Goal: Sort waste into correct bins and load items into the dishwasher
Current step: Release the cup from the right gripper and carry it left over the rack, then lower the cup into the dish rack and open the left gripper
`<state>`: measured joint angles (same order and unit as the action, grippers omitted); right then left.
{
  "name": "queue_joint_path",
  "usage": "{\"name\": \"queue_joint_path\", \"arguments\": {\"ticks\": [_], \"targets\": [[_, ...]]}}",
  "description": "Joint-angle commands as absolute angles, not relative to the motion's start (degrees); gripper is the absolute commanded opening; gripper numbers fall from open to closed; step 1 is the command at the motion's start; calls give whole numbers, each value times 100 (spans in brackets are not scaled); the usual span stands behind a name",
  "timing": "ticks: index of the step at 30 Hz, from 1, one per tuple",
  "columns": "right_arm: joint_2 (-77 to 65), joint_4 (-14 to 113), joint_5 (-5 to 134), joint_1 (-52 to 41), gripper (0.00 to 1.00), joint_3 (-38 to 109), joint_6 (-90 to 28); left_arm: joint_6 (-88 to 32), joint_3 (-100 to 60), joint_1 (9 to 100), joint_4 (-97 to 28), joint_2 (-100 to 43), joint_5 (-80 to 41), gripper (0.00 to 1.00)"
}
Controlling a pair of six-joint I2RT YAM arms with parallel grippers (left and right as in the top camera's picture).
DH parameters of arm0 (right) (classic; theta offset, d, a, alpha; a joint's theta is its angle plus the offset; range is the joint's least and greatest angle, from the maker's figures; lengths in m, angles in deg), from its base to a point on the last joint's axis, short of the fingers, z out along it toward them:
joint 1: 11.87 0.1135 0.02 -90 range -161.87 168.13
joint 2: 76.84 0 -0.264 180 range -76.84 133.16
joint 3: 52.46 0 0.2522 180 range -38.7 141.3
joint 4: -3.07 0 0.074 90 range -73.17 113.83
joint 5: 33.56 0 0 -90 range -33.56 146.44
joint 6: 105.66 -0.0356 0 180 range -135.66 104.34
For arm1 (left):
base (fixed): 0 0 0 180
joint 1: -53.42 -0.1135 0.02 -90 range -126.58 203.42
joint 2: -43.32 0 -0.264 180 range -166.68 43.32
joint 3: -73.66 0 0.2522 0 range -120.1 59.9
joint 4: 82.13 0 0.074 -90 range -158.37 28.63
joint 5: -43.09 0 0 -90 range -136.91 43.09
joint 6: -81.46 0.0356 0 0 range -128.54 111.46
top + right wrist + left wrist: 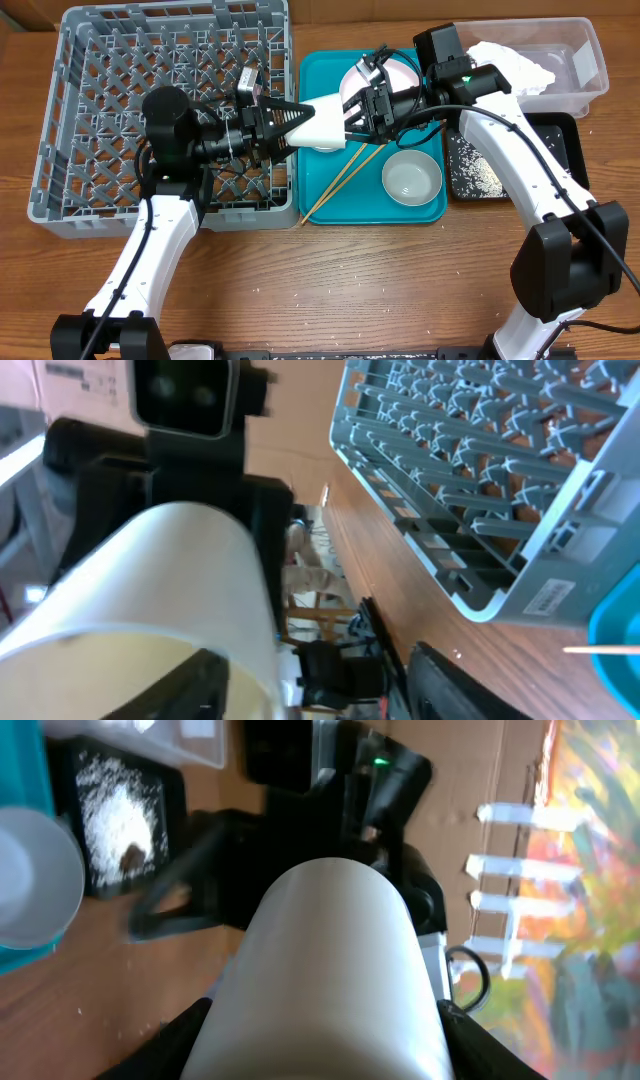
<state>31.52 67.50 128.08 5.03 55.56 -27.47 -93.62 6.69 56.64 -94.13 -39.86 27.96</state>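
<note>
While the small white cup (322, 122) is clamped in the left gripper (298, 118) alone, it could be dropped if that releases early.

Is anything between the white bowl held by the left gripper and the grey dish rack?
Nothing visible. The white bowl hangs in the left gripper, beside the grey plastic dish rack; only the rack's lattice wall lies ahead.

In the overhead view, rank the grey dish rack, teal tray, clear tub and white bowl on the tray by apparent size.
1. grey dish rack
2. teal tray
3. clear tub
4. white bowl
</note>
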Motion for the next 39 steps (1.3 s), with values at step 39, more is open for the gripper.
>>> {"name": "queue_joint_path", "arguments": {"ticks": [39], "targets": [[3084,8418,9695,-176,93,5553,-2583,-3238,-3956,6622,1059,-6108,-4587,47]]}}
